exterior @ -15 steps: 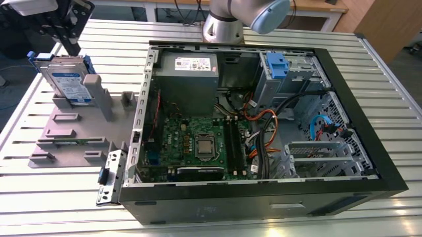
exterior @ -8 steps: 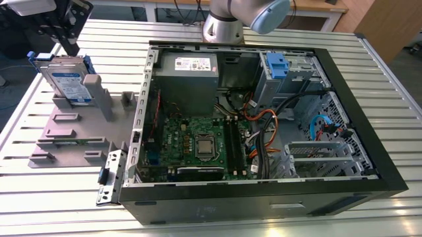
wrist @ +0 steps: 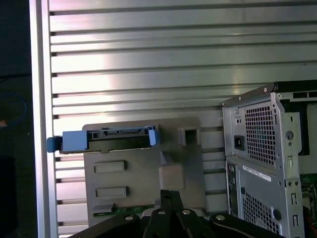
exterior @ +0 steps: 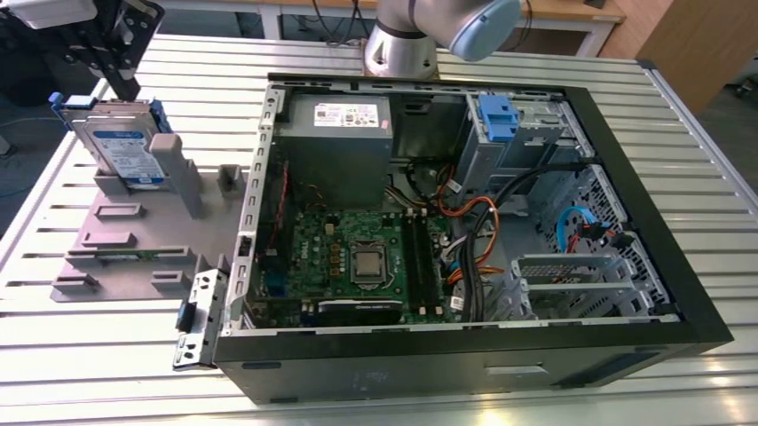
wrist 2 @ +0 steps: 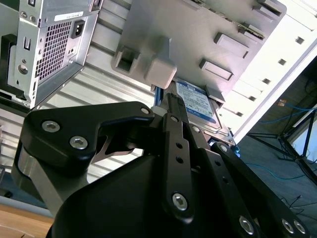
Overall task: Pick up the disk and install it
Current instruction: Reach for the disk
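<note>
The disk (exterior: pixel 124 146) stands on edge in a slot at the far corner of a grey holder plate (exterior: pixel 130 240), at the exterior view's left. Its blue rails (wrist: pixel 106 140) show in both wrist views, its blue-and-white label only in the second of them. My gripper (exterior: pixel 122 87) hangs just above the disk's upper edge, apart from it. Its black fingertips (wrist: pixel 168 193) lie together, shut with nothing between them. In the second wrist view the gripper (wrist 2: pixel 171 99) points at the disk from close by.
The open computer case (exterior: pixel 663 293) lies on the slatted metal table (exterior: pixel 698 115), right of the holder plate. Inside are a grey power-supply box (exterior: pixel 337 133), a motherboard (exterior: pixel 355 257), cables and a drive bay with a blue clip (exterior: pixel 498 115). The case's rear panel (wrist: pixel 257 148) is near the holder.
</note>
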`<state>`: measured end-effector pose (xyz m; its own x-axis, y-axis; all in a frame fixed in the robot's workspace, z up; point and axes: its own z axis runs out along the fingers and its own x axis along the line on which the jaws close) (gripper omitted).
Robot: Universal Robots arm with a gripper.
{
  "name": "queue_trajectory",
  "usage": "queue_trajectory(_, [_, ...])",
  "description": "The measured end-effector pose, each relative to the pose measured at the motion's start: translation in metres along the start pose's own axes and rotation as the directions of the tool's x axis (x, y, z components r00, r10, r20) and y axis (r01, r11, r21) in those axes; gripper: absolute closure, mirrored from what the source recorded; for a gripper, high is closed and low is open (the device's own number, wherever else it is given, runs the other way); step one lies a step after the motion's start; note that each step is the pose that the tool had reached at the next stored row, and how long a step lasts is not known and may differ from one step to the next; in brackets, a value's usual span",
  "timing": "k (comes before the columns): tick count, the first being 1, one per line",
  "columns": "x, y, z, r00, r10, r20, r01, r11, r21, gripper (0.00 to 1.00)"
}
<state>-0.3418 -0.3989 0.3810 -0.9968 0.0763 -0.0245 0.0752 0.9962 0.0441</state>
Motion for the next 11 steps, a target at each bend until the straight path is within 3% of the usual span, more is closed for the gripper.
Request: queue_trajectory(11, [0.0055,-0.0004,0.0003,1.0000,0.000,0.0000,0.000,1.0000,0.0004,0.90])
